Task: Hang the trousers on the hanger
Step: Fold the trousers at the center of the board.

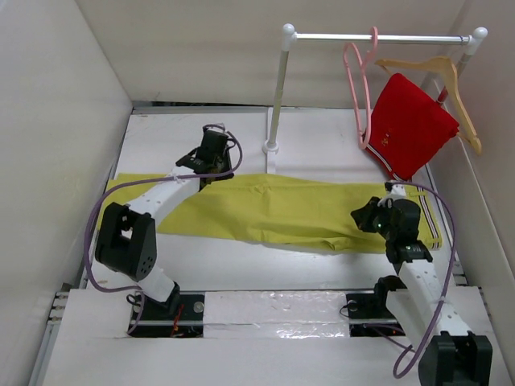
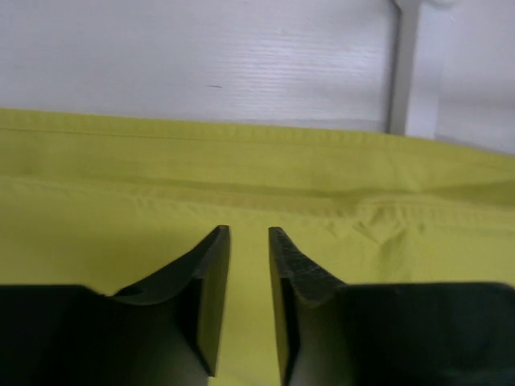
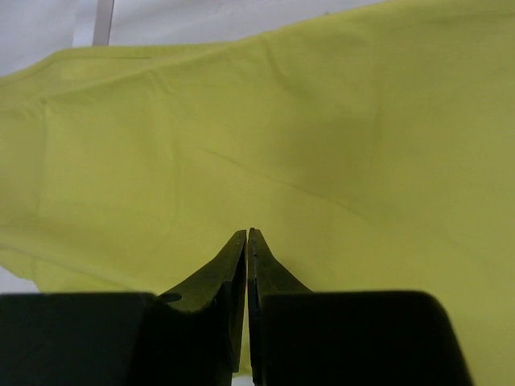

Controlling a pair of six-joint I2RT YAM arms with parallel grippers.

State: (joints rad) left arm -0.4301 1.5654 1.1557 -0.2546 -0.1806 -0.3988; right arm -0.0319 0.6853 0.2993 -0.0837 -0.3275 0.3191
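The yellow-green trousers (image 1: 282,211) lie flat across the table, with the striped waistband (image 1: 432,225) at the right end. The pink hanger (image 1: 359,92) hangs by its hook on the white rail, apart from both arms. My left gripper (image 1: 208,170) hovers over the far edge of the trouser legs. In the left wrist view it (image 2: 249,233) is a little open with only cloth (image 2: 241,177) below it. My right gripper (image 1: 360,217) is over the trousers near the waist. In the right wrist view it (image 3: 248,233) is shut just above the cloth (image 3: 282,145), with nothing visibly between its fingers.
A white clothes rack stands at the back, with its pole (image 1: 278,96) and rail (image 1: 378,37). A light wooden hanger (image 1: 447,76) on the rail carries a red garment (image 1: 410,125) above the waistband end. White walls enclose the table on the left, back and right.
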